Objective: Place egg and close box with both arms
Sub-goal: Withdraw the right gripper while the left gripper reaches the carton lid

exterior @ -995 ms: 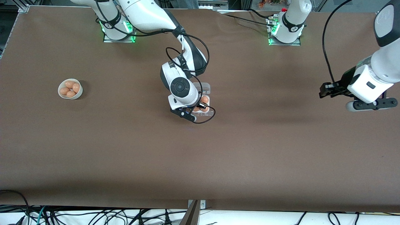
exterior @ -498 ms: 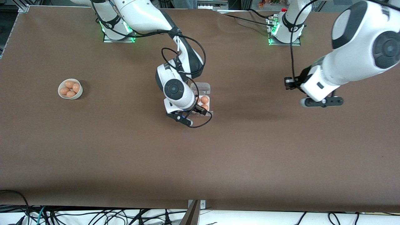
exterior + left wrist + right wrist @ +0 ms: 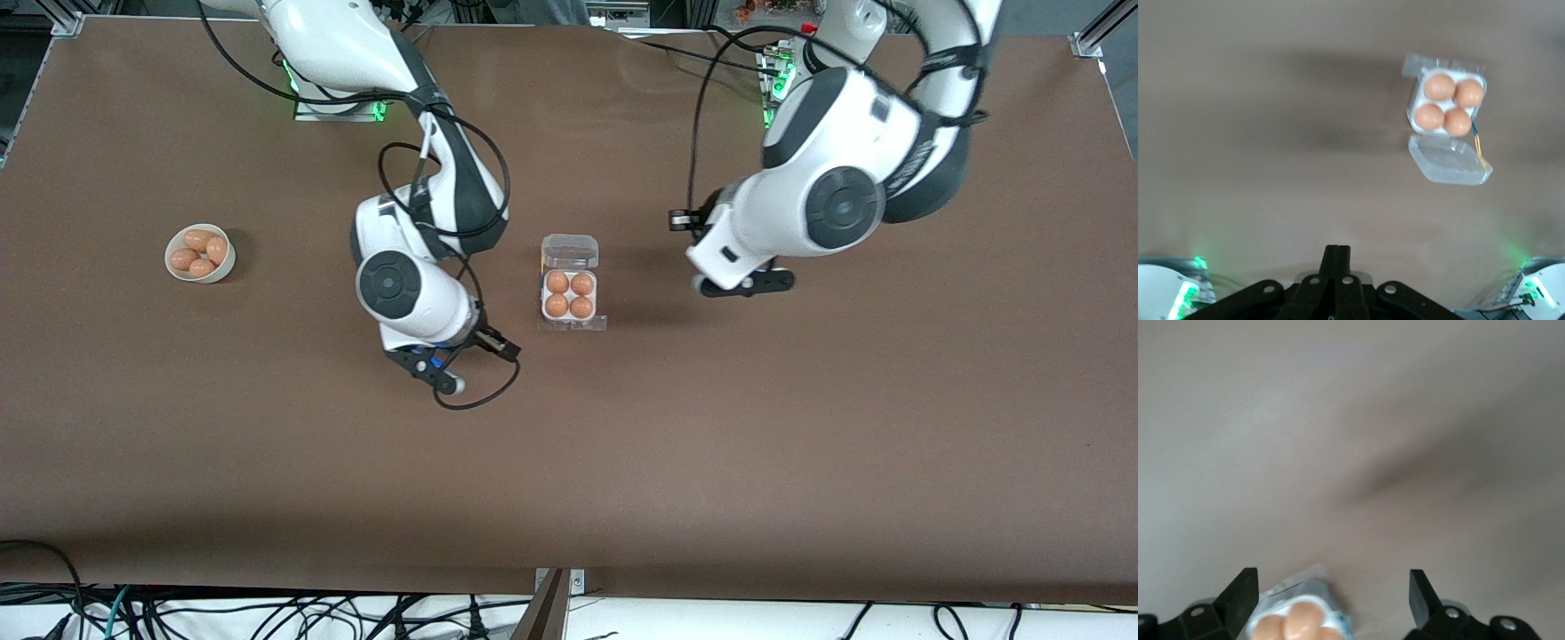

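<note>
Box (image 3: pixel 570 286) sits mid-surface with all four cells full and its clear lid flopped open toward the robot bases, hinge line running arm to arm. Right claw (image 3: pixel 1331 597) hangs spread and empty beside it; left claw (image 3: pixel 1336 267), clenched on nothing, hovers toward its own end, slightly farther off.

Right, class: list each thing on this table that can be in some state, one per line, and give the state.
Box: lid open, lying flat; all four cells filled with eggs.
Bowl: upright, holding several eggs.
Right gripper: open, empty, over the table beside the box.
Left gripper: shut, empty, over the table beside the box, toward the left arm's end.
</note>
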Controlling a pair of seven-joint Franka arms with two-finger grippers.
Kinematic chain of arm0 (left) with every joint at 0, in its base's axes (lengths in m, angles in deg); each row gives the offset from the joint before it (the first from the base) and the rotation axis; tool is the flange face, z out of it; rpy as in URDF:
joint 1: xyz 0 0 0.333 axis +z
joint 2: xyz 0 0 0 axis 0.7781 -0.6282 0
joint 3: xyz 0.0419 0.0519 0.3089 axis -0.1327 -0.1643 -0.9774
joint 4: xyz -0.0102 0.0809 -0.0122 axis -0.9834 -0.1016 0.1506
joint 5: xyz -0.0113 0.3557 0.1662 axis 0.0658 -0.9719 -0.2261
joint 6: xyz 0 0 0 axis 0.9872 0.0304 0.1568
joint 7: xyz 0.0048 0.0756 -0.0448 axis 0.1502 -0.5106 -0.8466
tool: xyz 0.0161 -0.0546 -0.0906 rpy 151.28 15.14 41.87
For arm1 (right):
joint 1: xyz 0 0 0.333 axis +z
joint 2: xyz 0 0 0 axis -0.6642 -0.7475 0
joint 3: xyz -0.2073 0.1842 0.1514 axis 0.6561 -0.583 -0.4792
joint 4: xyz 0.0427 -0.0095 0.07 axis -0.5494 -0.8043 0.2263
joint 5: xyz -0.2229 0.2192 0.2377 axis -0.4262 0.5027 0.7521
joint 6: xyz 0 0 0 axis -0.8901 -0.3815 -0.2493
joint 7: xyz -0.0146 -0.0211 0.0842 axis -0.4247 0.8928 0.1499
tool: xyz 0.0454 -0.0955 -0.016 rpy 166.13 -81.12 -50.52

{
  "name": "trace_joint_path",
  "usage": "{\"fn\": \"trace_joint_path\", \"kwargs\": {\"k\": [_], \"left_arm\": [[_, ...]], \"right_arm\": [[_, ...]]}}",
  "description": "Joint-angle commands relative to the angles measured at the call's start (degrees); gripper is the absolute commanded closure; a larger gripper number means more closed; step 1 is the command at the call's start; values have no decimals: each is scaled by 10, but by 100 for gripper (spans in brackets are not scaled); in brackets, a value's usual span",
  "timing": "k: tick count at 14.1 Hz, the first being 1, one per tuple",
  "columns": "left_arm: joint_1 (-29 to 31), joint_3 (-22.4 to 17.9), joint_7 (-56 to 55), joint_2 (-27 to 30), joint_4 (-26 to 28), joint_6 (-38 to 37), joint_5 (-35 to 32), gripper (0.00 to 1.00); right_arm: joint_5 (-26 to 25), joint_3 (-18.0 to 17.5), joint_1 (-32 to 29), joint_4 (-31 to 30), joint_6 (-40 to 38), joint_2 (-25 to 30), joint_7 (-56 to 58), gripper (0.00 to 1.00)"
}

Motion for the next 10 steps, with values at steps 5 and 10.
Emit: {"fn": "trace_joint_path", "kwargs": {"k": [5,10], "left_arm": [[-95,-8,-66,-111,-13,26,48,100],[-145,-8,-90,-155,-13,61,51,100]], "right_arm": [[-61,-5,-95,-66,-48,82,171,0],[-292,-205,-297,-224,22,256,269,0]]}}
